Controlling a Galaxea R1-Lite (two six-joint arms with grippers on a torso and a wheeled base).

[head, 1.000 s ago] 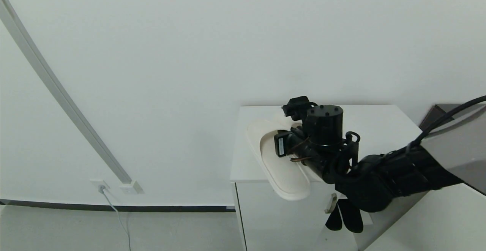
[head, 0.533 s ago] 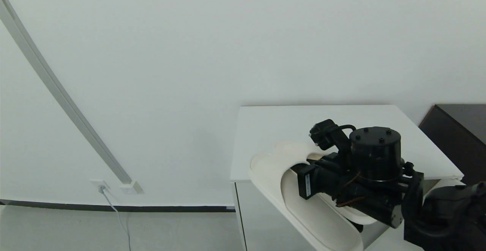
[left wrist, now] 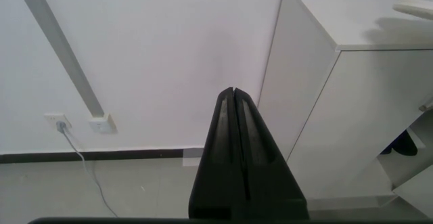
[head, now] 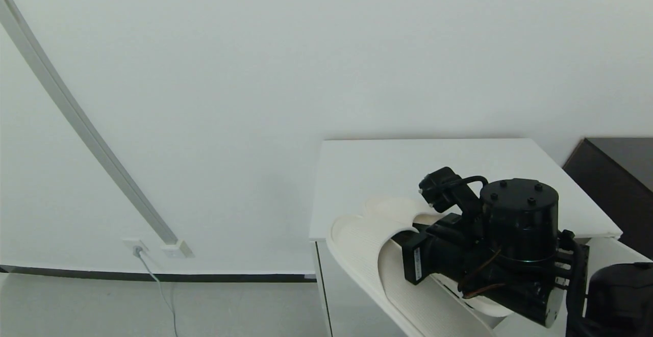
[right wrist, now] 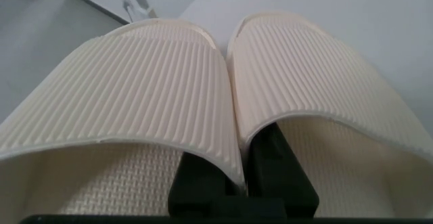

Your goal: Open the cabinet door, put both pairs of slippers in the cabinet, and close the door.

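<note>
A pair of cream ribbed slippers [head: 365,245] hangs tilted at the front left corner of the white cabinet [head: 408,169], soles slanting down. My right gripper [head: 408,232] is shut on the pair, pinching the two inner strap edges together; the right wrist view shows both straps [right wrist: 135,95] over its fingers [right wrist: 270,176]. My left gripper [left wrist: 233,102] is shut on nothing, low beside the cabinet's left wall [left wrist: 298,109]. A dark shape [left wrist: 404,144] lies inside the cabinet's opening. The door [head: 614,253] stands open at the right.
A grey conduit [head: 76,118] runs diagonally down the white wall to a socket with a cable [head: 135,249]. A dark piece of furniture [head: 622,163] stands right of the cabinet. Bare floor [head: 153,306] lies left of the cabinet.
My right gripper has carried the slippers off the cabinet top, forward past its front edge. In the last half second they kept moving.
</note>
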